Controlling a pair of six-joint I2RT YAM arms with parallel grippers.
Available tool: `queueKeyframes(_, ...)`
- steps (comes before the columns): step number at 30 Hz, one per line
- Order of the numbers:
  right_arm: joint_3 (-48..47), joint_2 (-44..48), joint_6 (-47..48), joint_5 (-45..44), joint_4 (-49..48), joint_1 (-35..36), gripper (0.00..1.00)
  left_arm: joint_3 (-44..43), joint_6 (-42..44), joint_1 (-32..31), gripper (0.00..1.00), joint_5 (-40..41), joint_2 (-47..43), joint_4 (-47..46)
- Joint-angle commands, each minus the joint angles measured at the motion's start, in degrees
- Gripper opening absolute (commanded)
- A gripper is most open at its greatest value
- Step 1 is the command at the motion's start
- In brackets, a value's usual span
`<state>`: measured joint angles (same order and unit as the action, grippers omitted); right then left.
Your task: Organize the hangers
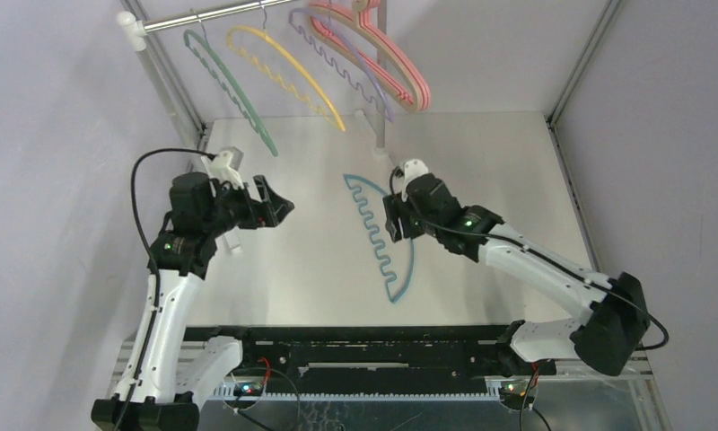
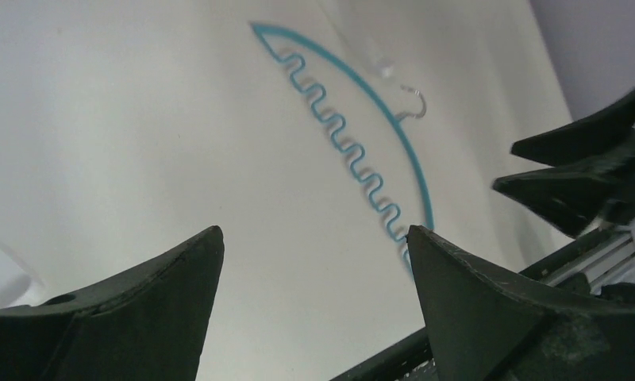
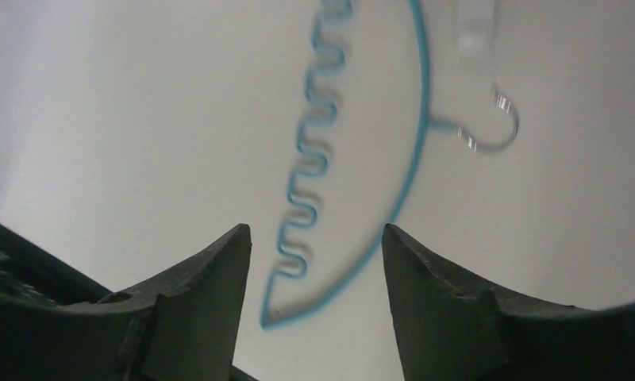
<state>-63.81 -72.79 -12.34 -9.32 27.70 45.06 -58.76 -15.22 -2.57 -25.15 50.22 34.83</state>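
Teal hanger (image 1: 376, 235) laid flat mid-table (image 1: 490, 162); long axis run far-to-near, slightly rightward; arc bowed and hook pointed right. Right gripper (image 3: 314, 230) held over it, jaws spread. Left gripper (image 2: 314, 230) held apart at left, jaws spread. Other hangers (image 1: 414, 90) hung on rail (image 1: 221, 15).

White links (image 1: 169, 314), black joints (image 1: 189, 193), cables (image 1: 134, 189), dark pointed claws (image 2: 314, 230) (image 3: 314, 228).

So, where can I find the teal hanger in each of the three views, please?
Top external: the teal hanger lies flat mid-table, beside the right gripper.
Left wrist: upper centre, running diagonally, above the open left gripper.
Right wrist: centre, one tip low between that gripper's open jaws.
Shared landmark: its wavy bar shows in all three views; its silver hook shows only in the wrist views.
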Motion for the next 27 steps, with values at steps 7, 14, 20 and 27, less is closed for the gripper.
queueKeyframes(7,5.01,-16.05,-7.14,1.80,-4.61,-5.21,0.56,11.03,-4.86,-12.88,0.89,15.81,-5.12,-6.27)
queueKeyframes(14,4.93,-22.40,-7.96,4.67,-8.41,-11.21,0.52,18.18,-8.09,-18.32,0.89,20.33,-8.22,-7.21)
queueKeyframes(20,4.53,-25.56,-7.29,6.38,-8.98,-13.31,0.50,19.87,-9.38,-19.83,0.89,21.66,-8.67,-7.86)
queueKeyframes(27,4.57,-29.04,-7.88,6.55,-10.19,-13.33,0.47,18.45,-9.28,-21.63,0.89,21.88,-6.37,-7.93)
